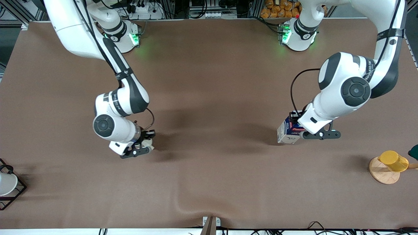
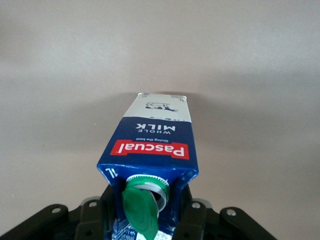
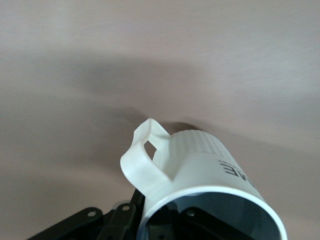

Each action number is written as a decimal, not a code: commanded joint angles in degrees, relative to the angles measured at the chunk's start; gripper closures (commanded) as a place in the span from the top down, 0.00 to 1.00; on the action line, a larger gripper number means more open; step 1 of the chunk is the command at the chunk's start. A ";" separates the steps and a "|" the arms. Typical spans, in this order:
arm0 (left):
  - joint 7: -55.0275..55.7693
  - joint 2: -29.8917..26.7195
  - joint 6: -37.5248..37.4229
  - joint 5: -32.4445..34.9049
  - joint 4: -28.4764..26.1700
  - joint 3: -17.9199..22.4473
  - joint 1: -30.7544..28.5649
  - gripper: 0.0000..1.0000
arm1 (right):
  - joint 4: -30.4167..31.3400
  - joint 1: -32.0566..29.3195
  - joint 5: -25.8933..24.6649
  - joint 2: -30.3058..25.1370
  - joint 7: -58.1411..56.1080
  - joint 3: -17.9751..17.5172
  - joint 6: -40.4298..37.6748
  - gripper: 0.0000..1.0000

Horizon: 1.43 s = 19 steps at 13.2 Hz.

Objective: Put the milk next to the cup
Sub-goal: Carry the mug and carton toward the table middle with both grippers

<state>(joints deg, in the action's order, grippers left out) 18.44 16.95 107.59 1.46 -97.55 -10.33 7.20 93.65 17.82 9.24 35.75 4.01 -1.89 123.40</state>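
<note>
My left gripper [image 1: 297, 124] sits at the top of the small dark blue gable-top milk carton [image 1: 288, 130], my fingers [image 2: 193, 220] pinching it on either side just under the open green round cap [image 2: 140, 208]. The carton hangs above the brown counter [image 1: 209, 98] toward my left arm's end, its whitish lower part clear of the surface and its "MILK" label showing in my left wrist view [image 2: 152, 145].

My right gripper [image 1: 143, 141] is raised above the counter toward my right arm's end, well apart from the carton. It grips the cream-white mug with the grey inside [image 3: 200, 180] at the rim, one finger inside and one outside, with the small side handle [image 3: 145, 157] sticking out to one side. In the front view only a sliver of the mug [image 1: 148, 142] shows between my fingers.

Nearer the front camera, at my left arm's end, a yellow cup [image 1: 393, 160] hangs on a wooden mug stand with a round base. At my right arm's end, a white cup [image 1: 6, 183] rests in a black wire rack [image 1: 18, 192].
</note>
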 commanded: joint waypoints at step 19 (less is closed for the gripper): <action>19.07 -1.13 -9.68 0.74 4.39 -12.94 1.67 0.51 | -7.60 12.42 0.43 0.05 23.41 2.23 -7.19 1.00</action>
<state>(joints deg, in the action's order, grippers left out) 33.49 15.71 98.38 1.46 -93.34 -20.77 8.00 86.30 31.67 9.91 39.19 26.49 -0.26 120.32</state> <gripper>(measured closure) 0.489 0.189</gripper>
